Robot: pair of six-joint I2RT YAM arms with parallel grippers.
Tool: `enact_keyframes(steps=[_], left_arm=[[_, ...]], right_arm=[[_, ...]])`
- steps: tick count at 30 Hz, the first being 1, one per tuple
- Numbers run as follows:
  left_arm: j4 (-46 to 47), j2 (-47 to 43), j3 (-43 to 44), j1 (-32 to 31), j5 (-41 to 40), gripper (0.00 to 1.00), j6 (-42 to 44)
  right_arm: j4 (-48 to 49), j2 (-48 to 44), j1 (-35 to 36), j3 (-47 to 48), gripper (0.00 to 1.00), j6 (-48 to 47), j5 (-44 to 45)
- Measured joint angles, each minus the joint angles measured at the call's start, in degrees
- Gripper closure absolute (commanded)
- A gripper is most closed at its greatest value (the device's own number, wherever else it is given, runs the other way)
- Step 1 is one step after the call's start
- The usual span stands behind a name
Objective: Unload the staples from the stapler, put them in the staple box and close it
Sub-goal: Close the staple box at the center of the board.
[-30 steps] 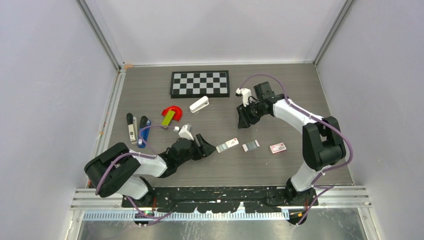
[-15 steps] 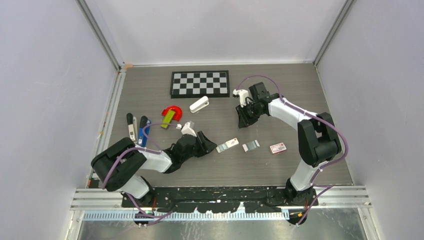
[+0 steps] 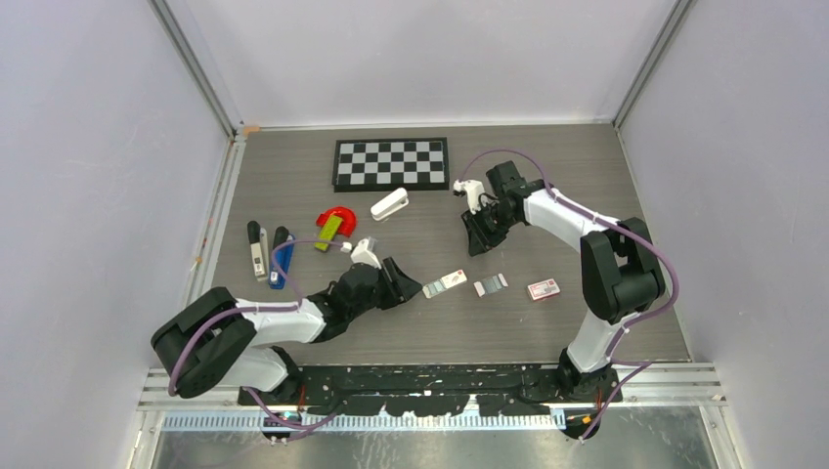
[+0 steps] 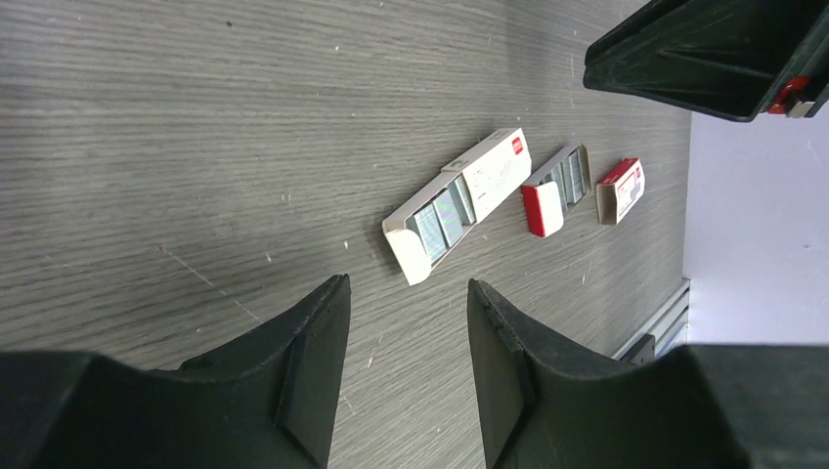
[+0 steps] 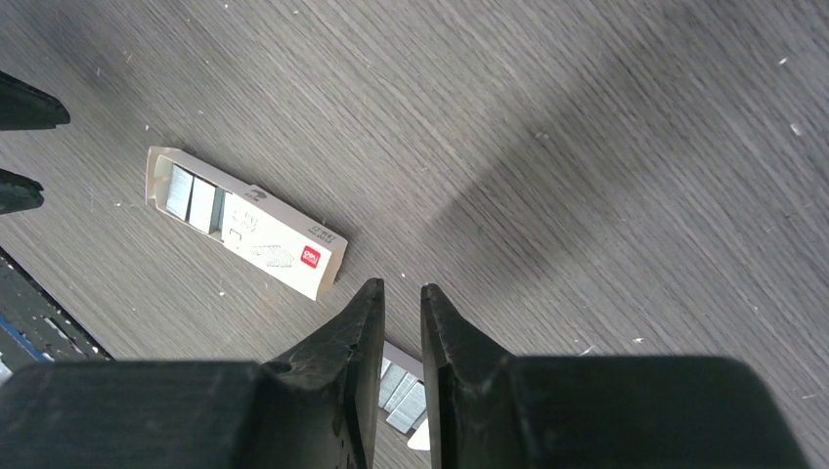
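The blue stapler (image 3: 282, 258) lies at the left of the table, apart from both grippers. Its staples are hidden inside it. My left gripper (image 3: 405, 282) is open and empty, low over the table, pointing at an open white staple box (image 3: 445, 283). That box also shows in the left wrist view (image 4: 459, 203), with silver staple strips (image 4: 438, 216) inside it. My right gripper (image 3: 477, 240) hangs above the table behind the boxes. Its jaws are almost together, with only a narrow gap and nothing between them (image 5: 402, 290).
Two more small boxes (image 3: 491, 284) (image 3: 544, 289) lie right of the first. A black-and-white stapler (image 3: 257, 248) lies beside the blue one. A red holder (image 3: 337, 219), a white stapler (image 3: 389, 205) and a checkerboard (image 3: 391, 163) sit farther back.
The right gripper has barely moved. The left arm's elbow has swung outward while its gripper stayed near the open box.
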Motion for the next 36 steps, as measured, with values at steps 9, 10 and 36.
enact_keyframes(steps=[9,10,36], left_arm=[[-0.46,-0.02,-0.98,-0.46,-0.02,0.52,-0.74],[-0.46,-0.02,-1.01,-0.48,-0.02,0.52,-0.79],[8.61,9.31,-1.14,-1.27,0.11,0.69,-4.35]], right_arm=[[-0.39,0.04,0.00,0.00,0.75,-0.17,-0.37],[-0.39,0.04,0.00,0.00,0.75,-0.15,-0.37],[-1.05,2.29,1.79,0.00,0.75,-0.17,0.79]])
